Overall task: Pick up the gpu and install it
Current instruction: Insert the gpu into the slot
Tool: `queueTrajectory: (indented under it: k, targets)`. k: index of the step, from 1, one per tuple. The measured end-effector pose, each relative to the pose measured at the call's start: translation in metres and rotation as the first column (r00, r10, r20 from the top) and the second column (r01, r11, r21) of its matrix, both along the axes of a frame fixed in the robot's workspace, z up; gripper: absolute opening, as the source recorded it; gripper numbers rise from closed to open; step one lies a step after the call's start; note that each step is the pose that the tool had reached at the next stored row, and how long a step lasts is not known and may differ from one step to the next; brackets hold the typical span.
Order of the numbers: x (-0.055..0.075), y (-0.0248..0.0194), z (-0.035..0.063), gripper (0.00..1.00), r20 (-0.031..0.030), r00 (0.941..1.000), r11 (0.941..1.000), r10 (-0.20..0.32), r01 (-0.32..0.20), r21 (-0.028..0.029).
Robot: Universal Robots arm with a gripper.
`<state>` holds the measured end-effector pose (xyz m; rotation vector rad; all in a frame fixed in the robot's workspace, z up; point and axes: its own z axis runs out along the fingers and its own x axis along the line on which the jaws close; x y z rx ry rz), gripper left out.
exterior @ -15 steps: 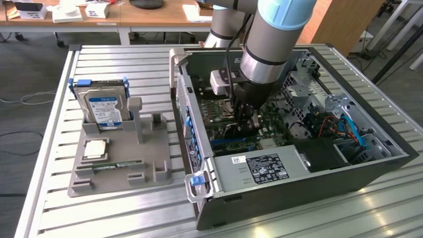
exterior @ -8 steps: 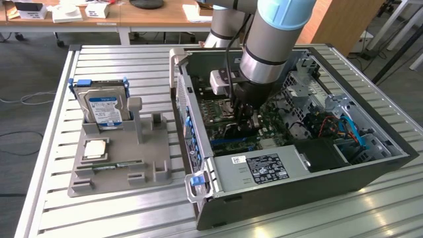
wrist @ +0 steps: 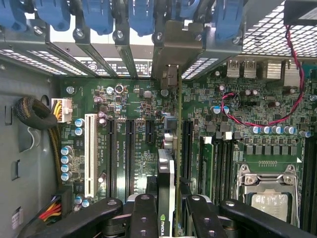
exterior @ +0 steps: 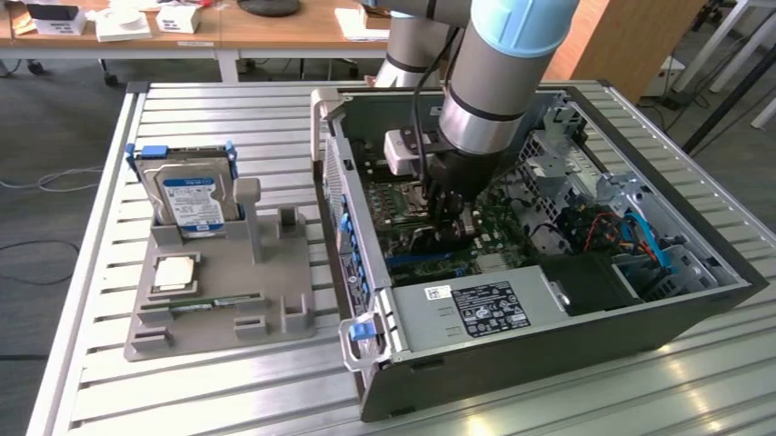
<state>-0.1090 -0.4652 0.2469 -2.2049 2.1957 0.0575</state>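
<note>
My gripper (wrist: 167,213) is down inside the open computer case (exterior: 679,313), its black fingers (wrist: 144,218) pressed in on either side of the gpu (wrist: 167,178), pinching the thin card edge-on. In the wrist view the card stands upright over the green motherboard (wrist: 133,104), lined up with a long black slot (wrist: 186,148) and running toward the pale metal bracket (wrist: 171,54) at the case's rear wall, beneath a row of blue clips (wrist: 143,15); I cannot tell whether its edge is seated in the slot. The white slot (wrist: 90,153) lies apart to one side, the processor socket (wrist: 270,193) to the other. In the exterior view my arm (exterior: 503,64) drops into the case at about twelve o'clock from the power supply (exterior: 485,309). At nine o'clock from the case, the grey holder tray (exterior: 182,341) sits on the slatted table (exterior: 73,363), carrying the silver hard drive (exterior: 194,202) with its blue label upright, a cpu chip (exterior: 178,271) and a slim memory stick (exterior: 200,303).
</note>
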Motion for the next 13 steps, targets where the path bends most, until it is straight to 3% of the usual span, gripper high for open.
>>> queueTrajectory:
  k: [13]
  targets:
    - [-0.0001, 0.0000, -0.0020, 0.27, -0.0001, 1.0000, 1.0000, 0.000, 0.000, -0.0001]
